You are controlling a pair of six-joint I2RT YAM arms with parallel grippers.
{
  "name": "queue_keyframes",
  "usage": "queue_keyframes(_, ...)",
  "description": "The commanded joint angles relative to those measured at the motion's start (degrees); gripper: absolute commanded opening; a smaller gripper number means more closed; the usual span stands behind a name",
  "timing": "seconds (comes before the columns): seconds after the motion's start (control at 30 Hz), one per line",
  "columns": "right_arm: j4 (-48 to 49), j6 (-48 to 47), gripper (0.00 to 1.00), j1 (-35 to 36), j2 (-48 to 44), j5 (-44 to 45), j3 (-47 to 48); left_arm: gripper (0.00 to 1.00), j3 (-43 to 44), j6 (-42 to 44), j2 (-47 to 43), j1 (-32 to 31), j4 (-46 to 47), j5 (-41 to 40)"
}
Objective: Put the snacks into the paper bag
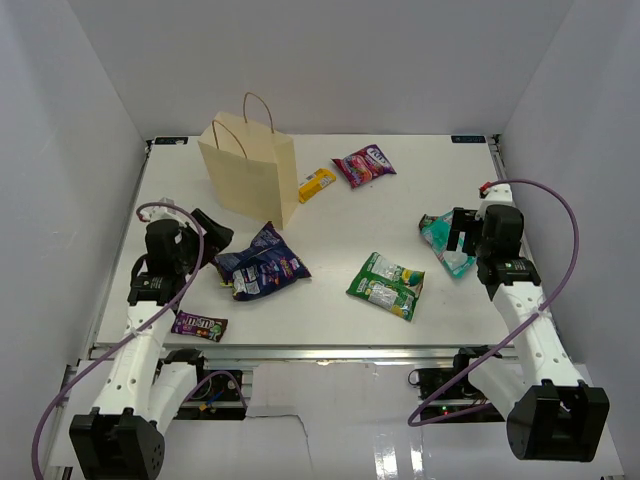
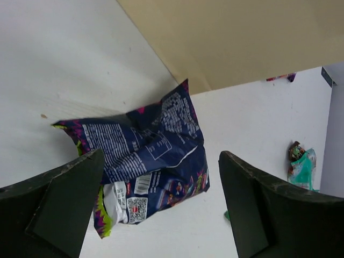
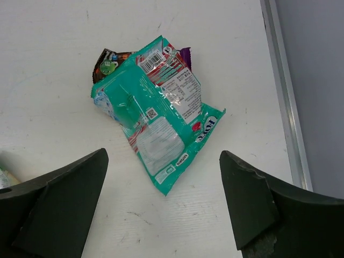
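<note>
Arms bent low, left end effector spread apart over crumpled dark blue chip bag beside cream paper carrier bag, right end effector apart over teal plastic packet

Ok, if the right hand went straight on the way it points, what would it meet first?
The right hand would likely meet the teal packet, flat on the table between its open fingers, though depth is unclear.

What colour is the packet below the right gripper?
The packet is teal with white printed panels, best seen in the right wrist view.
</note>
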Motion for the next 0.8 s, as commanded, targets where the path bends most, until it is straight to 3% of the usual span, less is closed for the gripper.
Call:
queue_keyframes(0.0,1.7,1.4,0.9,-0.1,0.0,0.8,1.8,0.98,-2.6,-6.6,0.5,0.0,-2.0,5.5)
queue_keyframes(0.07,1.0,-9.0,0.9,-0.1,-0.1,-7.6,2.7,0.98,-4.3,-8.2,0.9,0.0,-2.0,7.0)
queue_keyframes(0.1,0.4,-9.0,0.9,-0.1,-0.1,-7.7,2.8,0.98,-4.8,-8.5,1.1,0.0,-2.1,7.2)
queue_keyframes(0.23,-8.8,-32.4,0.9,-0.1,0.2,-33.7,4.6,0.98,-6.0,-9.8,1.9,0.0,-2.5,7.1)
queue_keyframes(0.3,-14.7,-38.3,0.9,-0.2,0.7,-39.3,4.8,0.98,-6.6,-10.2,2.8,0.0,-2.5,7.4)
queue_keyframes(0.53,-15.4,-41.0,0.9,-0.1,1.7,-47.2,3.6,0.98,-8.0,-9.9,3.8,0.0,-1.6,6.4)
queue_keyframes(0.77,-13.1,-39.5,0.9,-0.1,3.1,-47.1,3.6,0.98,-7.3,-8.8,6.9,0.0,2.1,8.2)
